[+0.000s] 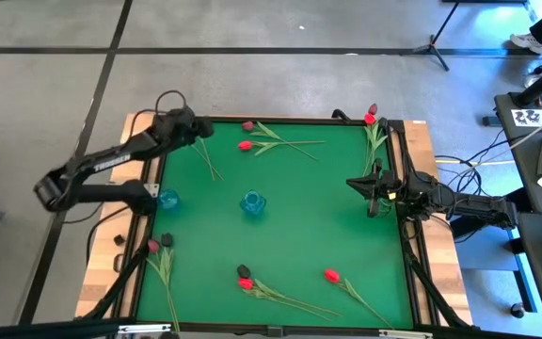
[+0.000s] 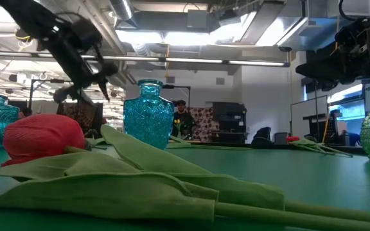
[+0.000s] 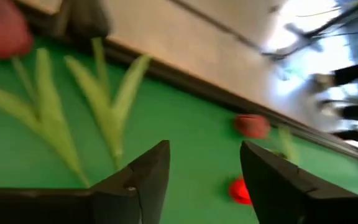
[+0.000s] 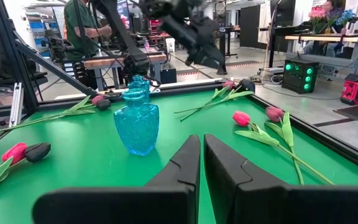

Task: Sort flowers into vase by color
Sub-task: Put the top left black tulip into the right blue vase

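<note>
Flowers [image 1: 276,144] are scattered flat near the edges of the green table [image 1: 299,212], stems mostly running diagonally, with heads toward the left or far side. Left gripper [image 1: 199,129] is held over the far-left corner, fingers apart and empty; right gripper [image 1: 356,183] is parked at the right edge, fingers nearly closed, holding nothing. Two blue vases [image 1: 252,201] are stood mid-table and at the left edge; workshop benches and a person are seen beyond.

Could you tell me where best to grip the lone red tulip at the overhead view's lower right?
Take the red tulip by its stem, below the head, from straight above, jaws across it: it lies flat, diagonal, with bare mat alongside.
</note>
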`<action>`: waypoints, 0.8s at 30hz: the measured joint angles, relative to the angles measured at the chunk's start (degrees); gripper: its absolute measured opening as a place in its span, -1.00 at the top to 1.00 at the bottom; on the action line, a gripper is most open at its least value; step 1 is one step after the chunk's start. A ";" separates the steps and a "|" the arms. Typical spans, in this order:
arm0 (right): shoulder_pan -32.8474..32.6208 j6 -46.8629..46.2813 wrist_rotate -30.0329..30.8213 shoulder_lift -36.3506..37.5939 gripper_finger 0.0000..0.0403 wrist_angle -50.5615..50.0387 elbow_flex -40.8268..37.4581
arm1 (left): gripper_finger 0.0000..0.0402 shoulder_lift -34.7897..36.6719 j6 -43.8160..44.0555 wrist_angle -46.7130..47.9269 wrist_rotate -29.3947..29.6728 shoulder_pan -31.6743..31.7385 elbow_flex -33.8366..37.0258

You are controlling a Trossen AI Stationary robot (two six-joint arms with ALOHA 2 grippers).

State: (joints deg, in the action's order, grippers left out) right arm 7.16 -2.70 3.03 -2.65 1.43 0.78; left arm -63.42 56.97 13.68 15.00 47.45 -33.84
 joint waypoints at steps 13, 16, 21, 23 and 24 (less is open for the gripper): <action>0.00 0.00 0.00 0.00 0.88 0.00 0.00 | 0.01 -24.78 3.03 16.11 2.81 4.35 -16.68; 0.00 0.00 0.00 0.01 0.88 0.00 0.00 | 0.01 -26.92 6.22 15.94 2.60 7.63 -16.68; 0.00 0.00 0.00 0.01 0.88 0.00 0.00 | 0.01 -27.76 4.23 12.86 2.89 12.09 -16.74; 0.00 0.00 0.00 0.00 0.88 0.01 0.00 | 0.01 -28.32 4.23 12.17 3.31 13.16 -16.74; 0.00 0.00 -0.01 0.00 0.88 0.00 0.00 | 0.01 -28.60 3.97 11.81 3.47 13.33 -16.74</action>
State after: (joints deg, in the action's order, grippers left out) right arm 7.16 -2.70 3.02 -2.66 1.43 0.78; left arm -92.02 60.94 25.49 18.47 60.78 -50.59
